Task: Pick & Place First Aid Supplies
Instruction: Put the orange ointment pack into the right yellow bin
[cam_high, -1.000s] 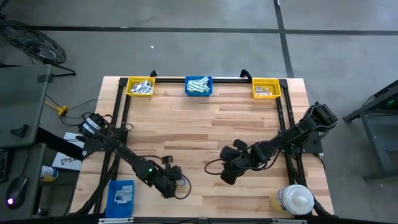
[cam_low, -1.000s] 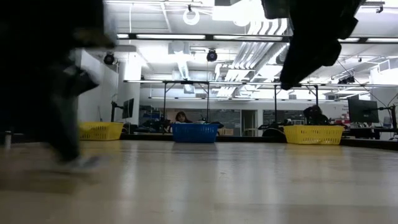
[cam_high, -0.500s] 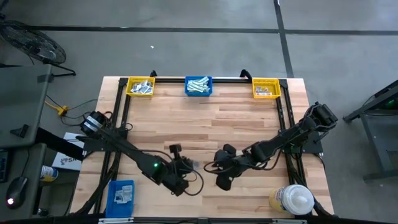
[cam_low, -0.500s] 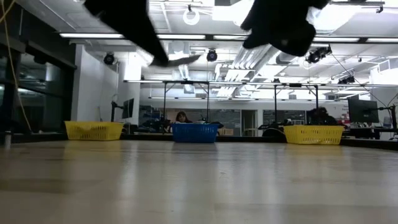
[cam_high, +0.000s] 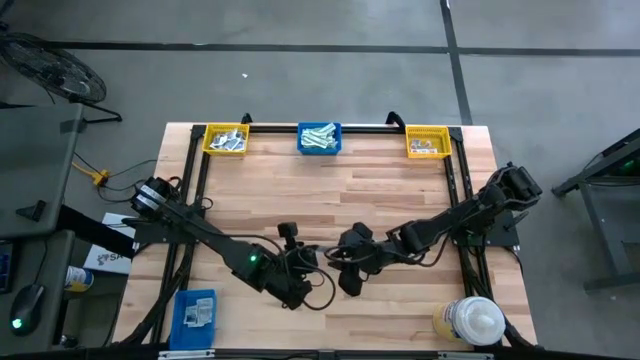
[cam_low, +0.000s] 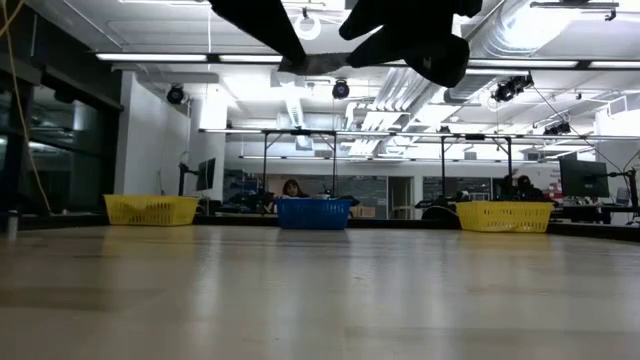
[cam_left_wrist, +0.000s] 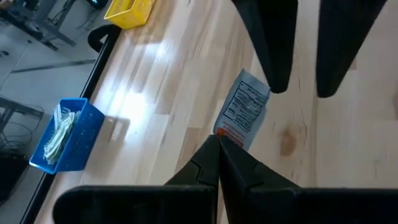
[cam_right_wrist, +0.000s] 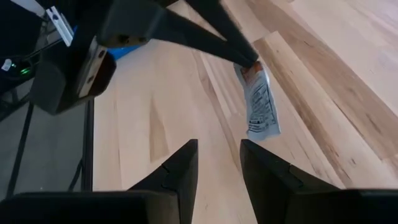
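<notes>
A white printed packet was pinched by one end between the pressed-together left fingers, held above mid-desk. Right fingers were spread, just beside the packet, untouching.

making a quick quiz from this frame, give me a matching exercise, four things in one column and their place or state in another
Things:
1. left end effector
2. right end effector
3. blue bin
4. white-capped bottle

Place or state:
a. back edge of the table, between the two yellow bins
b. open, facing the packet
c. front right corner of the table
d. shut on the packet, held above the table

Pairs: 1-d, 2-b, 3-a, 4-c
</notes>
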